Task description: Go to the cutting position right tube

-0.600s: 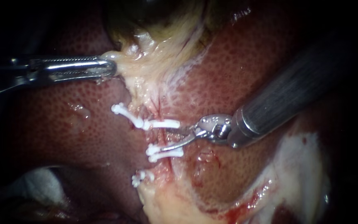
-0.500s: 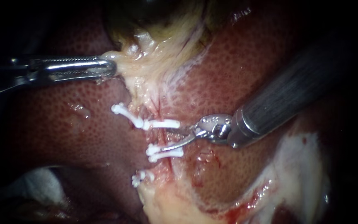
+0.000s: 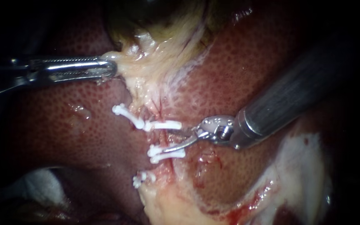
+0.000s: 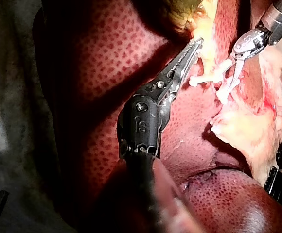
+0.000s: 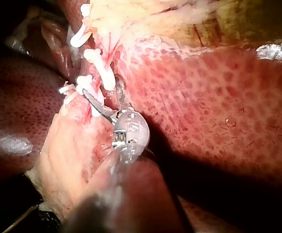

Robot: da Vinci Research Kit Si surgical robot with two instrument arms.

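The liver (image 3: 63, 125) was dark red, mottled all over with fine darker dots, the gallbladder (image 3: 155, 12) dark olive, the tissue (image 3: 155, 71) below it pale yellow with thin red streaks, the clips (image 3: 163, 124) plain white, the left instrument (image 3: 111, 68) bright silver, and the right instrument (image 3: 166, 140) dull grey along its shaft.

The left instrument (image 3: 112, 68) was slim bright steel, long and narrow, with a slot down its length and fine teeth along one edge, hinged on a black wrist block (image 4: 140, 127) that carried round screw heads (image 4: 141, 107) and a stamped mark. The right instrument (image 3: 166, 139) had a dark grey brushed-metal shaft (image 3: 288, 93), a shiny silver knuckle (image 3: 216, 127) and two thin curved blades (image 3: 180, 145)
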